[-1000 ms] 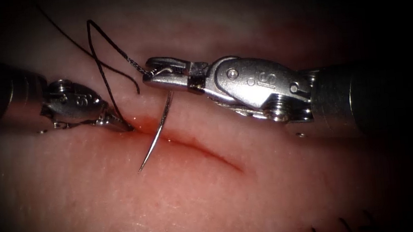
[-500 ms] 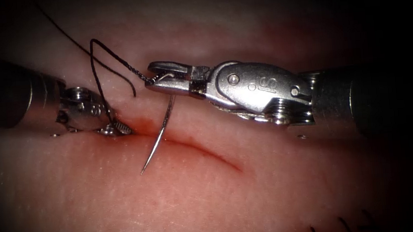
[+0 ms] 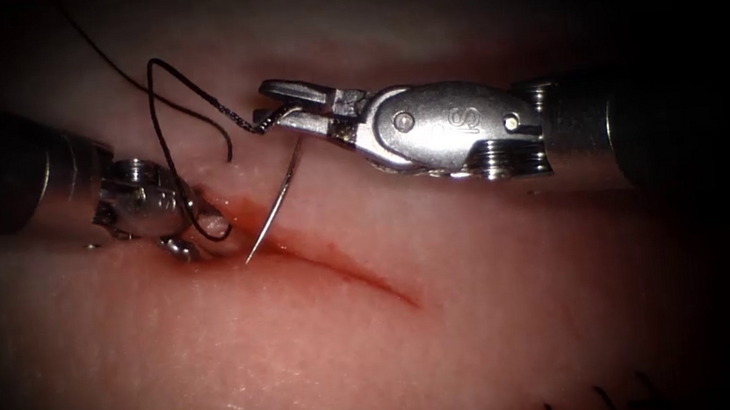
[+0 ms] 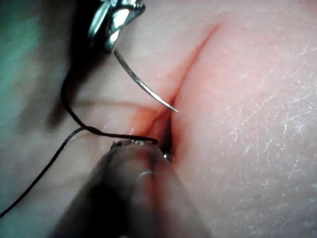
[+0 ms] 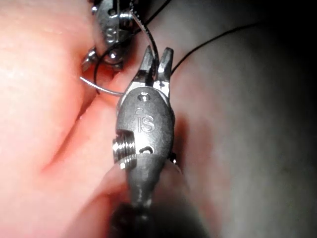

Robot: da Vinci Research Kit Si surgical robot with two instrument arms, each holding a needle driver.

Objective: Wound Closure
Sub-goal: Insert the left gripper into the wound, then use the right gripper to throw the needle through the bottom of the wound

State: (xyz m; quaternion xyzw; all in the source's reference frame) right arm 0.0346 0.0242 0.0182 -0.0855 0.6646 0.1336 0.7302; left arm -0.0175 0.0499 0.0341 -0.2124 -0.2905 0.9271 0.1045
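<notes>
Right tool [image 3: 273,116] clamped on needle [image 3: 275,206] at swaged end; needle free of tissue [image 3: 480,309], tip hovering at left end of cut [image 3: 344,268]. Left tool [image 3: 196,237] at 9 o'clock of needle tip, jaws parted, pressing tissue at cut edge, holding nothing. Thread [image 3: 171,107] loops over left tool.

Risk: thread loop could snag parted jaws. Needle: thin, curved, polished steel. Thread: dark, braided. Tissue: pale, moist, finely creased; red fluid [image 3: 247,215] along cut.

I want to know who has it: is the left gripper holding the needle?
No, the right gripper holds the needle near its thread end.
</notes>
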